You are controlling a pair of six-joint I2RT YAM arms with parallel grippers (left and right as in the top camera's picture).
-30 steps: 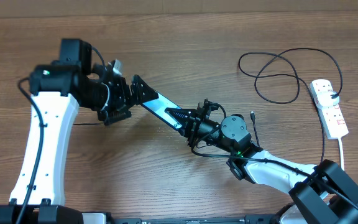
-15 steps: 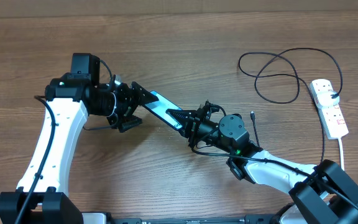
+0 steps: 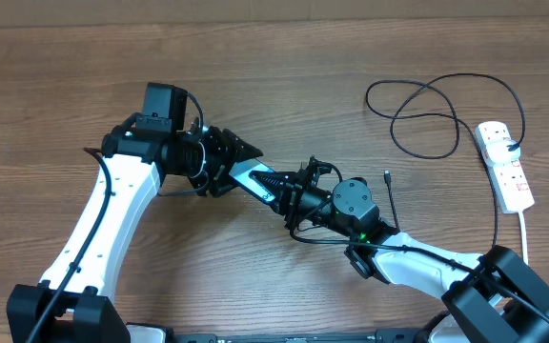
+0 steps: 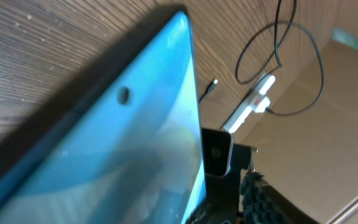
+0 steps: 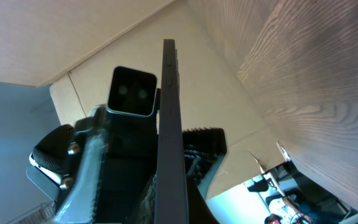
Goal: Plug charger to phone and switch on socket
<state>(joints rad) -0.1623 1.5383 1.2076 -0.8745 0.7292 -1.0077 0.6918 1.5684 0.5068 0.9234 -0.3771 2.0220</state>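
Observation:
The phone (image 3: 248,174) is held up off the table, tilted, between the two arms. My right gripper (image 3: 276,184) is shut on its lower right end. In the right wrist view the phone (image 5: 169,124) runs edge-on up the middle. My left gripper (image 3: 239,158) is open, its jaws round the phone's upper left end. The blue screen (image 4: 104,155) fills the left wrist view, and a gap shows between its edge and one textured pad (image 4: 255,200). The charger (image 3: 368,95) lies looped at the back right, its connector tip (image 3: 386,175) free on the table. The socket (image 3: 505,167) lies at the far right.
The socket's thick white cord (image 3: 525,229) runs toward the front right edge. The right arm (image 3: 417,257) stretches from the front right corner to the middle. The left arm (image 3: 103,219) rises from the front left. The socket (image 4: 253,106) and charger loops (image 4: 278,37) show in the left wrist view.
The left arm has swung right to the phone's upper left end, and its jaws have narrowed round that end. The right gripper and phone have hardly moved.

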